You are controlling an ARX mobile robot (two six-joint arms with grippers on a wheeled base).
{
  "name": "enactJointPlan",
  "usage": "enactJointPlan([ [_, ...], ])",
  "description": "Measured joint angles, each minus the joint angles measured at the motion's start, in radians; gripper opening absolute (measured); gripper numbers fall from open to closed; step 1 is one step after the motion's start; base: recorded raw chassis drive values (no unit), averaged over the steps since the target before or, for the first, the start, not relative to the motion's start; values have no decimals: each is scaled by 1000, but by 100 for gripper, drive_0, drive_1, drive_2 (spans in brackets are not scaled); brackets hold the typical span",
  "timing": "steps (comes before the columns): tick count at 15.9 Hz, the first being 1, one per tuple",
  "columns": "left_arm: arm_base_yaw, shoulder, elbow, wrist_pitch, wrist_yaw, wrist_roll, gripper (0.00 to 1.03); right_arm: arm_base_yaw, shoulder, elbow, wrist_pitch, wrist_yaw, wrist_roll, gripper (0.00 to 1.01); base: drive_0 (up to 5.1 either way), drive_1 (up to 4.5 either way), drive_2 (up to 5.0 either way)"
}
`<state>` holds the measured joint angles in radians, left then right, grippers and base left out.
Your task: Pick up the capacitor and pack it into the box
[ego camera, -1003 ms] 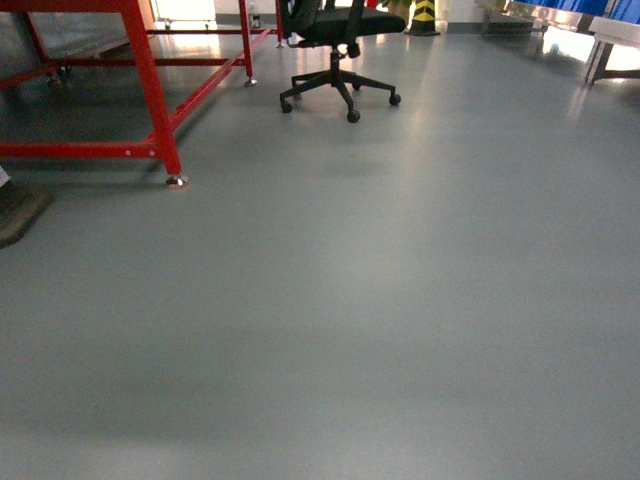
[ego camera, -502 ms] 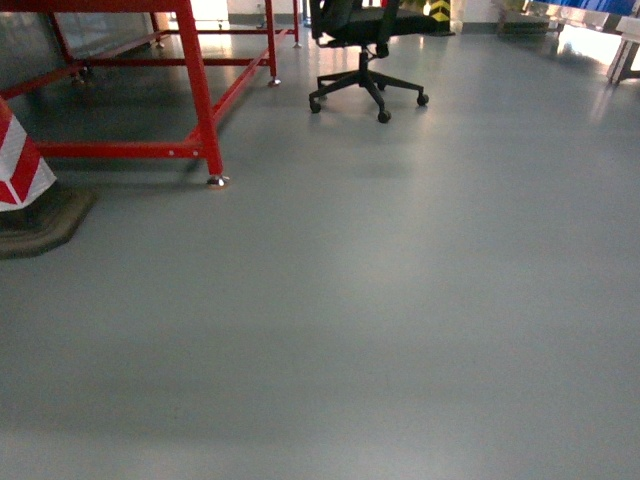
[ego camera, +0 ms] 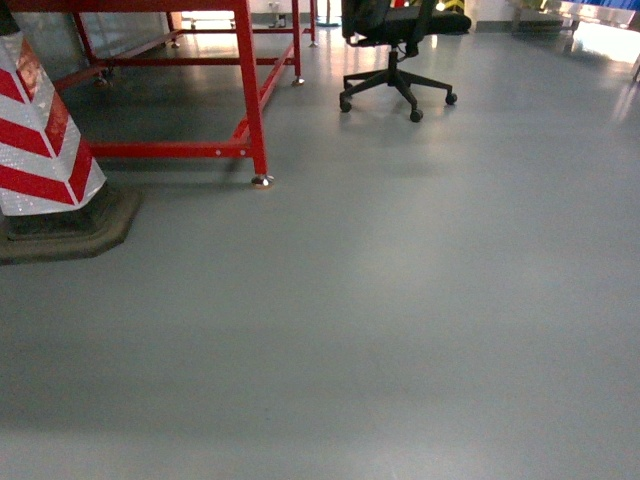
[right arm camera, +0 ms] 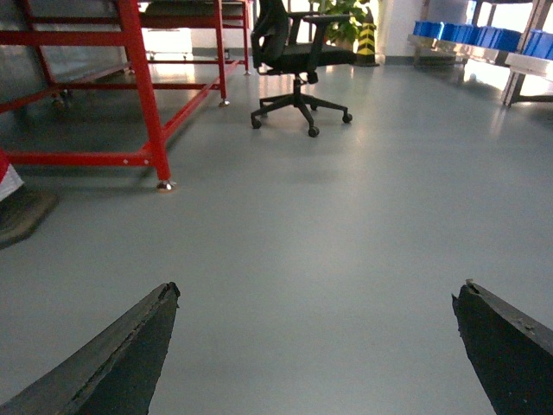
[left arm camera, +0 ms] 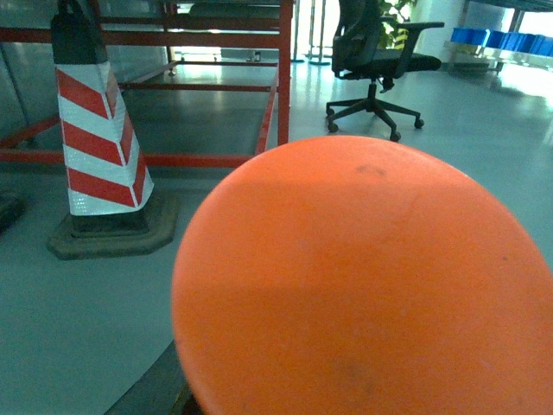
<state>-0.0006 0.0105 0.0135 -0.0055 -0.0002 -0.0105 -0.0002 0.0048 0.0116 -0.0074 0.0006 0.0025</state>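
Grey floor (ego camera: 400, 330) fills the near field in all three views; nothing lies on it close to the robot. No capacitor, no box and no work table show in any view, so the task's things are out of sight and their place cannot be told.

Right wrist view: the right gripper (right arm camera: 315, 346) has its fingers (right arm camera: 121, 359) spread wide apart, empty, only floor between them. Left wrist view: a large orange disc (left arm camera: 363, 285) covers most of the picture right at the lens. Little of the left fingers shows, so I cannot tell whether they are parted or closed.

Change over the last second: the head view has swung left. The striped cone (ego camera: 45, 130), barely in view a second ago and only at the edge half a second ago, now stands well inside the left side on its dark base. The red frame (ego camera: 250, 90) has slid rightward in the picture, its near foot now left of centre. The office chair (ego camera: 395, 60) beyond it has likewise shifted right. Farther back, blue bins (right arm camera: 484, 35) sit on racking in the right wrist view.

Judgement: the base is turning or driving, not manipulating. The task is at the travel stage; picking has not begun. Next need is to bring the capacitors and box into view before either arm acts. Risk: the cone is near on the left during the turn.
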Motion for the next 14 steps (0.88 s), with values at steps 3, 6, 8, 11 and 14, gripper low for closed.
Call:
enactJointPlan([
  [3, 0, 0, 0, 0, -2, 0, 44, 0, 0, 0, 8, -1, 0, 98, -498, 238, 238],
  [6, 0, 0, 0, -1, 0, 0, 44, 0, 0, 0, 3, 0, 0, 98, -492, 244, 244],
  [8, 0, 0, 0, -1, 0, 0, 44, 0, 0, 0, 4, 0, 0, 98, -492, 244, 244],
  [11, 0, 0, 0, -1, 0, 0, 44, 0, 0, 0, 2, 0, 0, 98, -492, 244, 244],
  [14, 0, 0, 0, -1, 0, 0, 44, 0, 0, 0, 5, -1, 0, 98, -492, 244, 244],
])
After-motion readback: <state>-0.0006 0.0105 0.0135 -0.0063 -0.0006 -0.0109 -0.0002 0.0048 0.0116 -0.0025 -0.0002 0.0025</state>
